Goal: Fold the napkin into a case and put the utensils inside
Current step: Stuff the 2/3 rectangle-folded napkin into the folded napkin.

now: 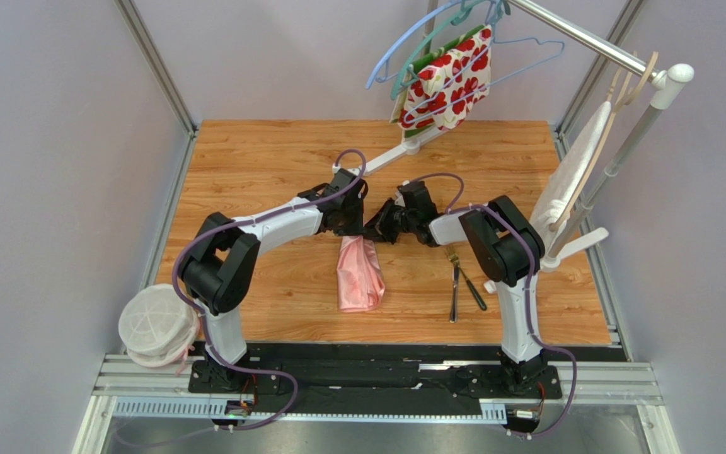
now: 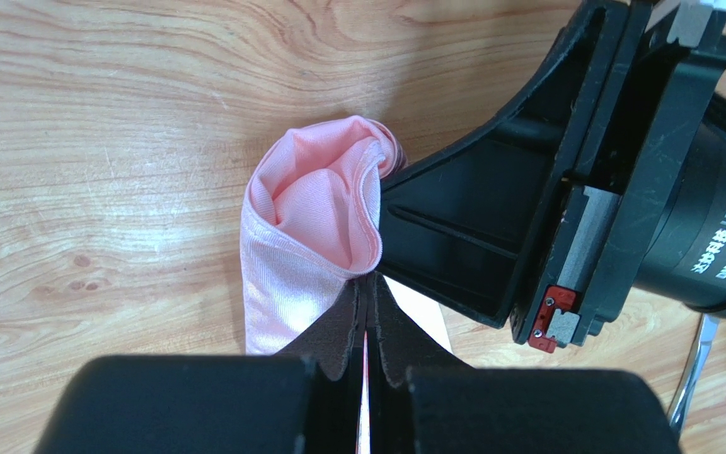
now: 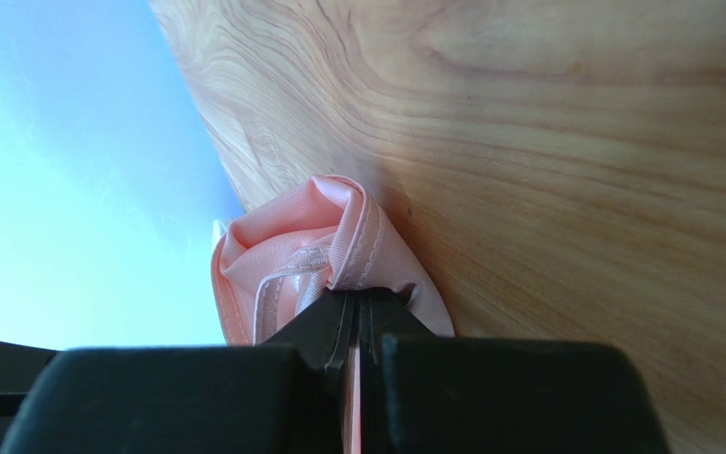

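Now both arms meet over the middle of the wooden table (image 1: 272, 161): the left gripper (image 2: 365, 295) is clenched on the pink napkin (image 2: 305, 222), a thin edge of cloth showing between its fingers, and the right gripper (image 3: 355, 305) is pinched tight on a stitched hem of the same bunched end. Napkin is gathered into a narrow crumpled strip, far end caught by both grippers, the rest trailing toward the near edge. Fork (image 1: 453, 284) and darker thin piece (image 1: 474, 291) lie close together to its right, apart from the cloth
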`<action>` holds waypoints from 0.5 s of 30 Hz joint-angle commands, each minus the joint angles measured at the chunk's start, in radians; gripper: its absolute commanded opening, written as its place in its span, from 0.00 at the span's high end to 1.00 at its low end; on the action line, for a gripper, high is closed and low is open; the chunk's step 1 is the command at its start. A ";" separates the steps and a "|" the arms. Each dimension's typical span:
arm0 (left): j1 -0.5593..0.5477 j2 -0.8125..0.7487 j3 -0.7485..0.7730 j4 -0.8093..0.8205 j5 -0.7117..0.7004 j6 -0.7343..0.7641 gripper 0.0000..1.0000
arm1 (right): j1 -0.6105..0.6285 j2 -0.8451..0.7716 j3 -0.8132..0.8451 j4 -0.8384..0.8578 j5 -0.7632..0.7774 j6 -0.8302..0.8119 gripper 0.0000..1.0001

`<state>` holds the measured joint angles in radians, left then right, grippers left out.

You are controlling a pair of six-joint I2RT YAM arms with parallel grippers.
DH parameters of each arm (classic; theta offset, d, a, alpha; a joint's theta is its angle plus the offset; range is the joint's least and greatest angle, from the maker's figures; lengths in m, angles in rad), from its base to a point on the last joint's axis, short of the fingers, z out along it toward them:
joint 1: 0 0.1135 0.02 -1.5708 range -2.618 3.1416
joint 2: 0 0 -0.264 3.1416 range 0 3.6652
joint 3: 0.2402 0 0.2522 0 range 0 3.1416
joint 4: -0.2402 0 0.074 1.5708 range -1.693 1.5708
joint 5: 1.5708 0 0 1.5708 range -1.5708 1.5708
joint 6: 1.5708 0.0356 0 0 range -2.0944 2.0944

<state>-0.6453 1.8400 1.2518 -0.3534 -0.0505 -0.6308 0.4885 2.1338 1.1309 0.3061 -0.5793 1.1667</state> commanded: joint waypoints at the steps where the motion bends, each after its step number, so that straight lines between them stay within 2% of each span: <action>1: -0.008 -0.036 0.000 -0.012 0.023 -0.027 1.00 | 0.002 -0.009 -0.074 0.217 0.142 0.086 1.00; 5: -0.008 -0.045 -0.015 -0.006 0.020 -0.020 1.00 | 0.005 -0.002 -0.066 0.263 0.160 0.085 1.00; 8: -0.008 -0.038 -0.003 -0.019 0.026 -0.006 1.00 | 0.010 0.018 -0.025 0.208 0.144 0.057 1.00; 13: -0.007 -0.025 0.000 -0.025 0.026 0.020 1.00 | 0.009 0.002 -0.071 0.232 0.196 0.076 1.00; 15: -0.007 -0.025 -0.002 -0.025 0.032 0.026 1.00 | 0.007 0.000 -0.097 0.296 0.210 0.105 1.00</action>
<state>-0.6453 1.8400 1.2480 -0.3466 -0.0612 -0.6239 0.5041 2.1384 1.0615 0.4889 -0.5003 1.2388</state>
